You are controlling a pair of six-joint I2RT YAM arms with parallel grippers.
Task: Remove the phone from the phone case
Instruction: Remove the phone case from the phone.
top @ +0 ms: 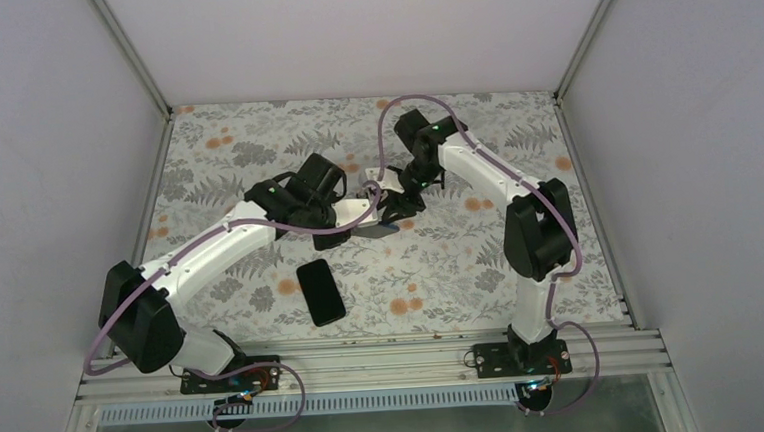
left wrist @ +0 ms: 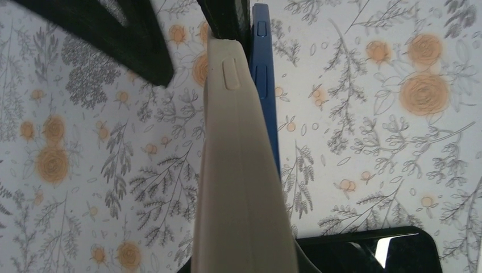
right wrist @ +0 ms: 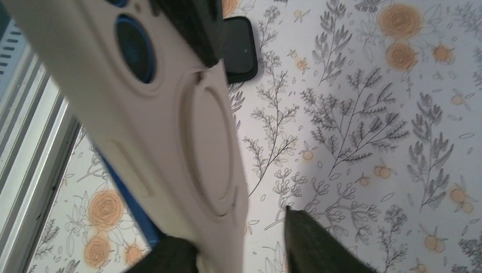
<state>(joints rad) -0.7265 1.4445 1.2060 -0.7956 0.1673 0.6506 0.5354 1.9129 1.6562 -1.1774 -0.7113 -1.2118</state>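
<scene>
Job's partway, I'd say: the phone case [left wrist: 239, 170] has peeled off one long edge of the phone [left wrist: 262, 68] (blue rim showing), but the near end's not out yet, so you've the rest to strip. Both hang above the surface [top: 442, 272], mid-table btw the arms. Your left arm reaches in low, elbow bent, left fingers [right wrist: 187, 23] clamped on the case's camera end. A spare black phone [top: 321, 292] lies flat beside it. Your right arm arcs over from the far side, wrist down. The right fingers [right wrist: 318, 244] are spread, one on the case, the other clear of it.

The phone case [left wrist: 239, 187] hides most of the phone [left wrist: 261, 57], leaving only its blue side edge.
</scene>
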